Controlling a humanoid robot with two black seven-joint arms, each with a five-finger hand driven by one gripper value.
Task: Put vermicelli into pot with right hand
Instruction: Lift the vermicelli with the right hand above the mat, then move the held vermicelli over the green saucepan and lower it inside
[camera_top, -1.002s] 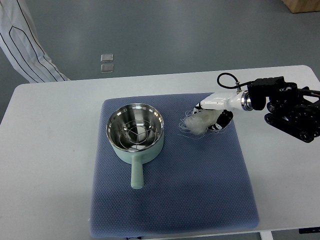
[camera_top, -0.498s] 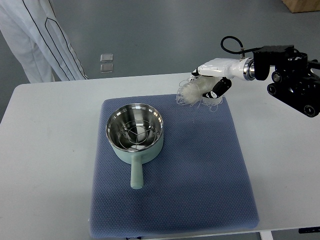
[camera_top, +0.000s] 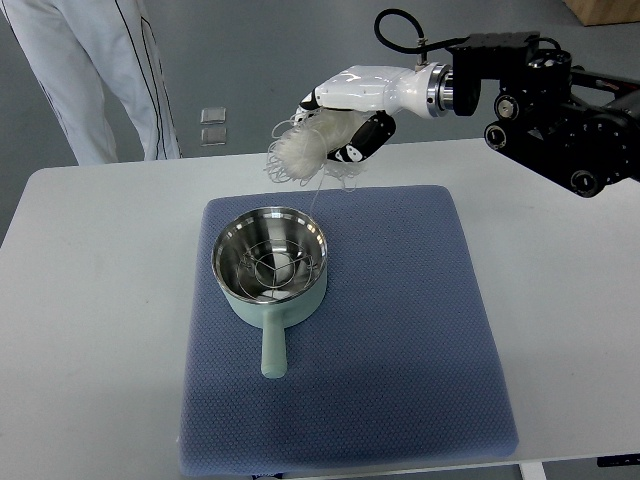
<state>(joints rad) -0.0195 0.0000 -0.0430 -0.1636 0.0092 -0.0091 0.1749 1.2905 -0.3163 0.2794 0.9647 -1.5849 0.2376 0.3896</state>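
Lying nearest me on the white table (camera_top: 90, 330) is a blue mat (camera_top: 400, 350) carrying the green pot (camera_top: 270, 265), steel-lined with its handle toward me. Beyond and above its far rim, my right hand (camera_top: 345, 115) clutches the vermicelli (camera_top: 300, 152), loose strands trailing. Farther off on the grey floor (camera_top: 250, 60) stands a person in white trousers (camera_top: 100, 70), cut off by the frame.

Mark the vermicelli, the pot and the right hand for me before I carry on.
vermicelli (camera_top: 300, 152), top view, on the pale bundle's middle, held in the fingers.
pot (camera_top: 275, 304), top view, on the pale green outer wall near the handle.
right hand (camera_top: 345, 100), top view, on the white back of the hand.
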